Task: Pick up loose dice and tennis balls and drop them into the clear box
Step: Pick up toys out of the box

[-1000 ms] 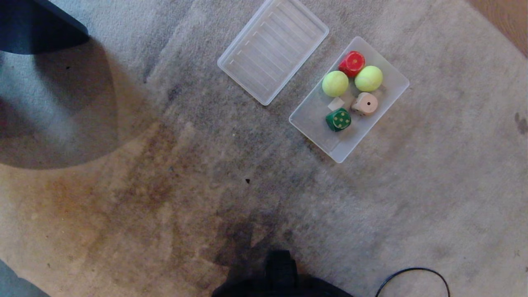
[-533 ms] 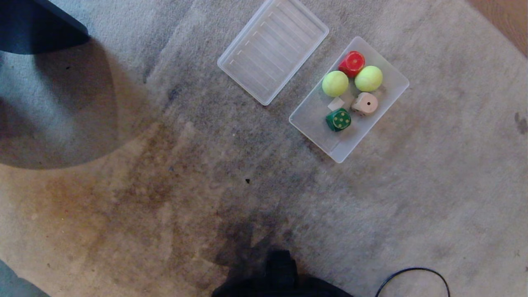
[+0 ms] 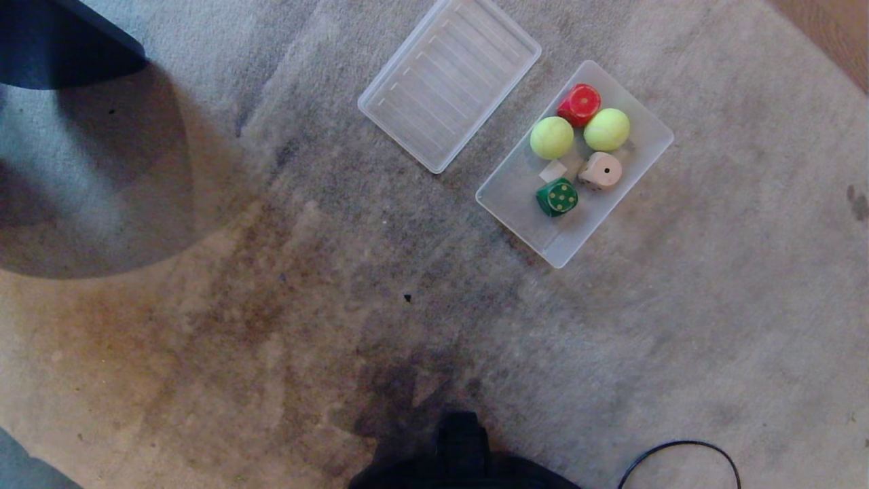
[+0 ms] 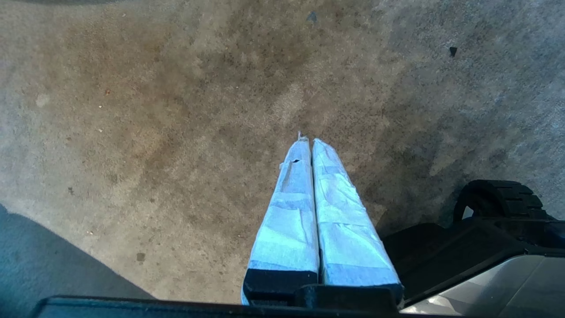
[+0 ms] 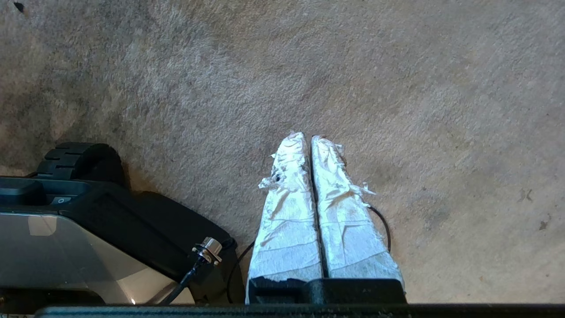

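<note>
The clear box (image 3: 638, 163) lies on the carpet at the upper right of the head view. Inside it sit two tennis balls (image 3: 551, 137) (image 3: 606, 129), a red die (image 3: 579, 104), a beige die (image 3: 600, 170) and a dark green die (image 3: 557, 197) with yellow pips. A small white label (image 3: 552, 171) shows on the box floor. Neither arm appears in the head view. My left gripper (image 4: 307, 142) is shut and empty over stained carpet beside the base. My right gripper (image 5: 307, 138) is shut and empty over pale carpet.
The flat ribbed clear lid (image 3: 449, 81) lies left of the box. A dark piece of furniture (image 3: 61, 41) with its shadow fills the upper left. My base (image 3: 461, 455) and a black cable (image 3: 679, 462) are at the bottom edge. Bare floor (image 3: 838, 27) shows at the top right.
</note>
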You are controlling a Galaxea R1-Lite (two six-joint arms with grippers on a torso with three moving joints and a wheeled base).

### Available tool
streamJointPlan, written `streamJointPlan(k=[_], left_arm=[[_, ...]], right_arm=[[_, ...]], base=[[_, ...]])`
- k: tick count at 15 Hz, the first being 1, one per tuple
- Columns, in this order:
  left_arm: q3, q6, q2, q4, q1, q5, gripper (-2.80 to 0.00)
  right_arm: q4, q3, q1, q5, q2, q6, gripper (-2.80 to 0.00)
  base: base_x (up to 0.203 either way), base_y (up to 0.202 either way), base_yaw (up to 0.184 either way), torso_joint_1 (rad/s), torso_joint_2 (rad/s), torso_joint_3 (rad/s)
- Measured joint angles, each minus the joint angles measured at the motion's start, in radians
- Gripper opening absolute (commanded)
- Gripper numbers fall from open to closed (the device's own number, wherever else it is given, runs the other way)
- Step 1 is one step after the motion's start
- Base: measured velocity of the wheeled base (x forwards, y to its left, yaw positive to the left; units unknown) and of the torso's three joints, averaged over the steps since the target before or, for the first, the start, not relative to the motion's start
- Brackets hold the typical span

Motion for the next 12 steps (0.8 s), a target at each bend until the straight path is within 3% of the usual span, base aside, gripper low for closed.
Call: streamJointPlan(k=[12], left_arm=[[0.0, 0.0, 0.0, 0.0, 0.0, 0.0, -2.8]], right_arm=[[-0.008, 0.002, 0.0, 0.0, 0.0, 0.012, -2.8]], base=[[0.0, 0.0, 0.0, 0.003, 0.0, 0.181]])
